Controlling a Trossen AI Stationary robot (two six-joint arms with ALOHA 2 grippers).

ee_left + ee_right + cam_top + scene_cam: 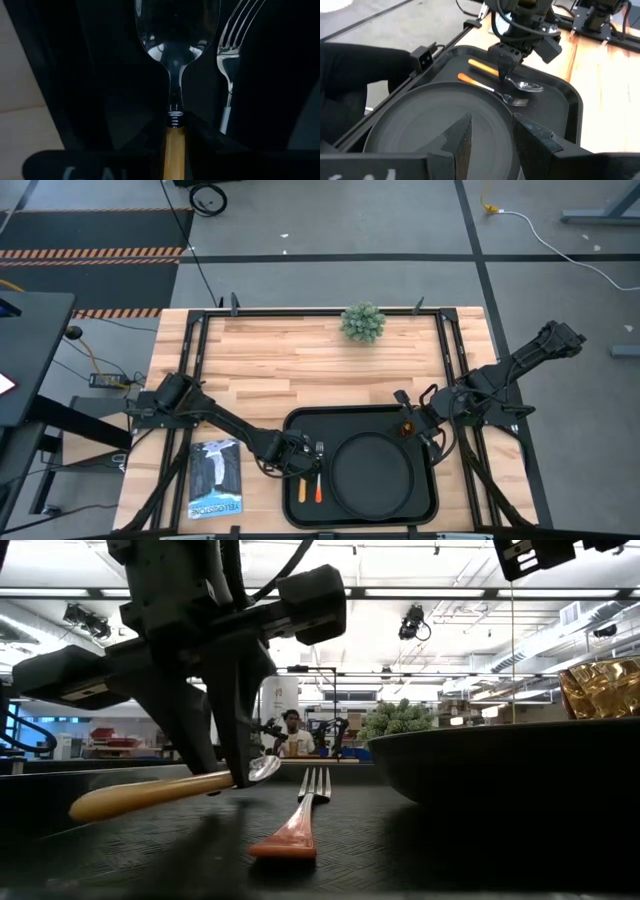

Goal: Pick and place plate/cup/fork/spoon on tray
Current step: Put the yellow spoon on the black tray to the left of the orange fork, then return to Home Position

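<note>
left gripper (506,64) clamped on spoon (170,790) | I'd lower it flat beside fork (297,820) (on tray (296,500)) before releasing

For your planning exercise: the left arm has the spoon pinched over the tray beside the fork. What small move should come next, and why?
Probably lower slightly, then open. The left end effector grips the spoon at its neck; in the low view the spoon sits tilted, bowl raised off the tray, parallel to the fork, so it looks nearly placed.
</note>
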